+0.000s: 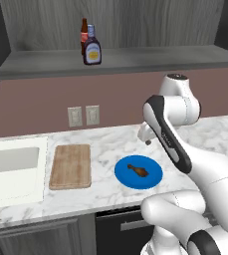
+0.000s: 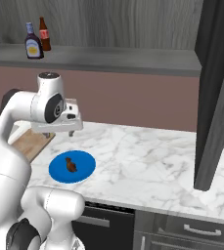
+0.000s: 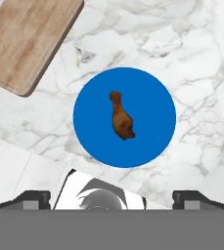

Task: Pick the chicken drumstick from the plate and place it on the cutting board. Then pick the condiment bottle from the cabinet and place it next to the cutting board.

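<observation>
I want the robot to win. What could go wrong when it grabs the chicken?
The drumstick is small on the blue plate, so the open pincer hovering above might close beside it or just nudge it. Its thin bony end could slip out. The cutting board sits apart from the plate, so a loose hold might drop it on the counter.

drumstick (image 3: 121, 117): on blue plate (image 3: 152, 93) | board (image 3: 28, 41): bare | bottle (image 1: 92, 50): shelved
</observation>
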